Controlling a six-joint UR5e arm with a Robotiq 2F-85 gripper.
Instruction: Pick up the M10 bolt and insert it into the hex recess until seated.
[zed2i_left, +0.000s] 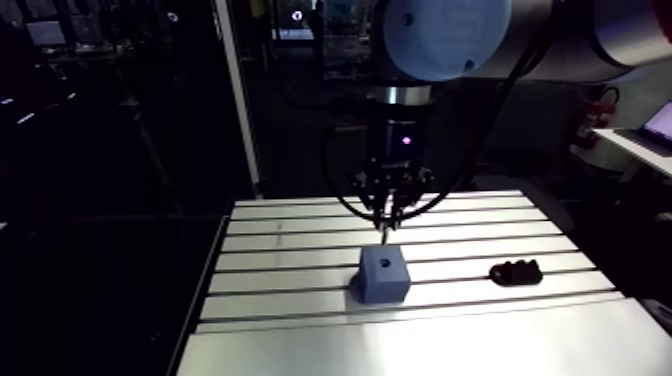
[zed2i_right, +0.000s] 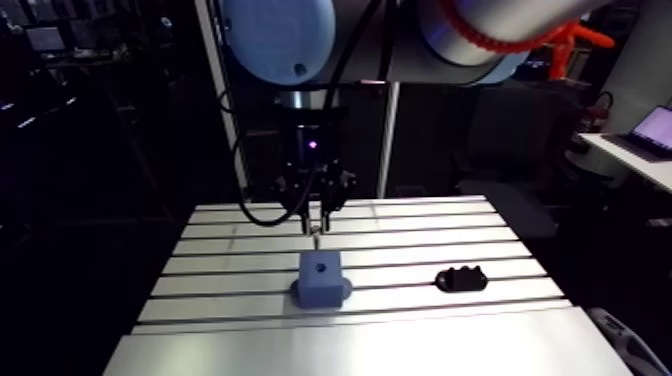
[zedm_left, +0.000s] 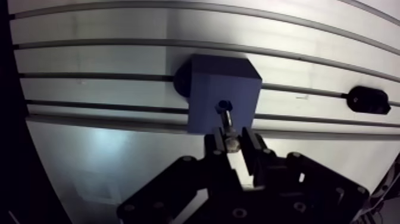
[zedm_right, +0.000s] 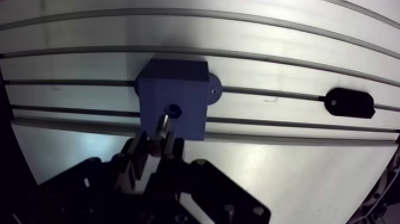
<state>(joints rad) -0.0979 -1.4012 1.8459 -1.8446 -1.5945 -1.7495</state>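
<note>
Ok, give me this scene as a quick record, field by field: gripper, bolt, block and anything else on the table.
gripper: shut on the bolt, above the block
bolt: held upright, tip pointing down at the recess, not seated
block: blue, standing on the slotted table
recess: in the block's top face, open
other: black part lying apart from the block

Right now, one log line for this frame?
phase: pre-insert | gripper: shut on bolt | bolt tip: over recess in blue block | seated: no | black part: aside
</note>
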